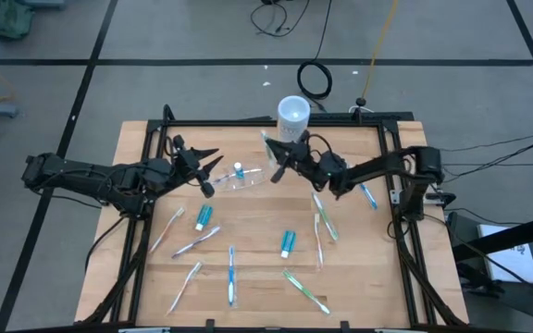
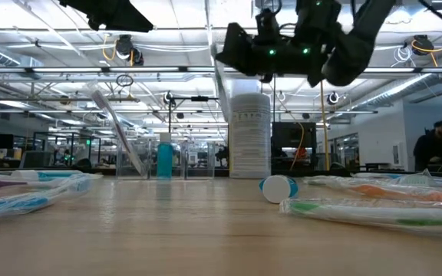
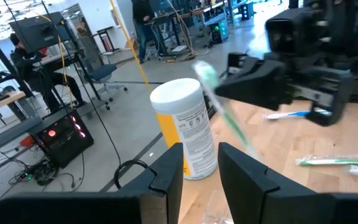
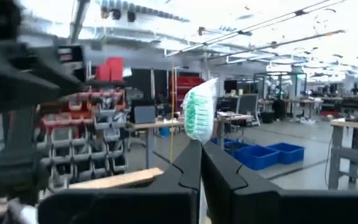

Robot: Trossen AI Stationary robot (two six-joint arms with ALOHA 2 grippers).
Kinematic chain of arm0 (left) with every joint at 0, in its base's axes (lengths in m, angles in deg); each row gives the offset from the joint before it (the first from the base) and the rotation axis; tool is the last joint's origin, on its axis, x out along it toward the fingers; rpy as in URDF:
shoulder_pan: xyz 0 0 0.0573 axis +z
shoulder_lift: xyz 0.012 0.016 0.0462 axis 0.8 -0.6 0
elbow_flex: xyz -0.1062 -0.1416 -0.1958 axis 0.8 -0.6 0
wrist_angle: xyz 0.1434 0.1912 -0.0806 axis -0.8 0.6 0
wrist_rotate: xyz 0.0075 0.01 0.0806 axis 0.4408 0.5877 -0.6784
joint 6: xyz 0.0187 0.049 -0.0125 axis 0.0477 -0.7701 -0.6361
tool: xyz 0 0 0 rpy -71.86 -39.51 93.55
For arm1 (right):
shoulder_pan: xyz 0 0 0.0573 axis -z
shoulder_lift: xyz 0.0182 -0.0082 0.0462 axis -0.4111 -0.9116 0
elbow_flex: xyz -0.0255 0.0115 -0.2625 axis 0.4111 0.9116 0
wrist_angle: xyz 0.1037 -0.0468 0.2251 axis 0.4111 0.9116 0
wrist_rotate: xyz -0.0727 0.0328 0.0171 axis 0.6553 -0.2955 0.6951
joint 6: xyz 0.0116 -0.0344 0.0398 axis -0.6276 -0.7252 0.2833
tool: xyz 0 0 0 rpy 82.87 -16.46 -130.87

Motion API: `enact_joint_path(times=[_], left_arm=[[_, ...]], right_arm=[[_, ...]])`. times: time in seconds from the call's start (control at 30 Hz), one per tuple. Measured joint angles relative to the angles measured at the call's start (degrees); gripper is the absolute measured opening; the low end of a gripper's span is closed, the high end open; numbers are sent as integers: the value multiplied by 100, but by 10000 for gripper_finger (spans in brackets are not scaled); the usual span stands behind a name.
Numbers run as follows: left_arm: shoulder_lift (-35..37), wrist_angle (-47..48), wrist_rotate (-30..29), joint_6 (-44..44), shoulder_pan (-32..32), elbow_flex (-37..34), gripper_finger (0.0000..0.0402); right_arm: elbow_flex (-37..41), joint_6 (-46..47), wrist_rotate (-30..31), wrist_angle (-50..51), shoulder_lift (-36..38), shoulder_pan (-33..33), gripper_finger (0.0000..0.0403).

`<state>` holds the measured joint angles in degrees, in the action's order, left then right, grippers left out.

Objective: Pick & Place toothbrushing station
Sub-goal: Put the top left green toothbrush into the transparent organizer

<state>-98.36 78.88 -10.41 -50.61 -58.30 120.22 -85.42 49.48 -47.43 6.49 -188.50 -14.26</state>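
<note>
wooden tabletop under a big open workshop, strewn with toothbrushes and small white-capped blue tubes, with a white cylindrical cup at the far edge. the toothbrushing station, a shallow clear tray with a small tube in it, lies near the far middle, between the two arms. the right claw hangs just right of the tray with its fingers pinched together on a green-bristled toothbrush, whose head sticks up past the fingertips in the right wrist view. the left claw hovers just left of the tray, fingers partly apart and nothing between them as far as i can see. my read is that the brush is on its way into the tray. to do that well, bring the brush down low and level over the tray's long axis, line the handle up with it so it clears the rims, and let go only when it is close to the floor so it does not bounce out; the clear plastic is light and could skid if a rim gets nudged.
</note>
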Motion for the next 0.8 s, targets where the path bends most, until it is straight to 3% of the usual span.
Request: enact_joint_path(times=[0.13,0.27,0.53,0.8], left_arm=[[0,-66,-6,0,4,0,106],[0,-63,-8,0,4,0,106],[0,-70,-8,0,4,0,106],[0,-70,-9,123,4,0,106]], right_arm=[[-345,264,-71,-26,-432,131,0],[-753,266,-582,39,-838,234,0],[-1040,17,-584,244,-1268,290,0],[-1003,-1,-578,1549,-1296,320,0]])
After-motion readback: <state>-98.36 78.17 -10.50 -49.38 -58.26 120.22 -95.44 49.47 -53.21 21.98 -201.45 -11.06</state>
